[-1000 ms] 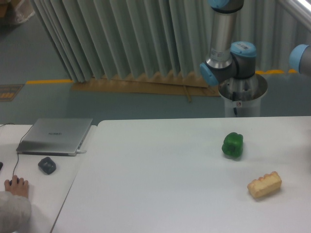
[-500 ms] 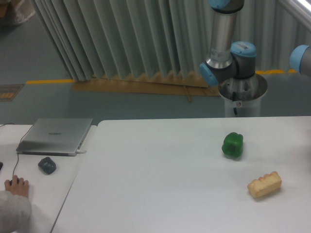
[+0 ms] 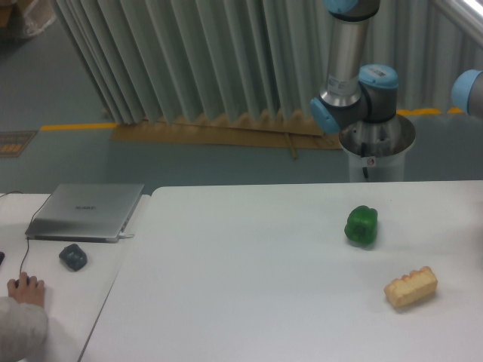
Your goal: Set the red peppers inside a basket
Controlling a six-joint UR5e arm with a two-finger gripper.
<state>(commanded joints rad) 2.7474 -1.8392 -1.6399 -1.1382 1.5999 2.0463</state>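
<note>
Looking left to right across the white bench point(image 3: 249, 279): a person's hand point(image 3: 26, 289) is resting at the far left edge, a small dark grey lump point(image 3: 73, 257) is lying near it, and a closed silver laptop point(image 3: 87, 211) is sitting behind. Toward the right, a glossy green bell pepper point(image 3: 361, 225) is standing, with a tan ridged bread-like block point(image 3: 411, 287) lying nearer the front. My grey-and-blue arm point(image 3: 355, 83) is rising behind the bench; my fingers are out of frame, so I cannot tell their state. The red pepper is showing nowhere in this view.
</note>
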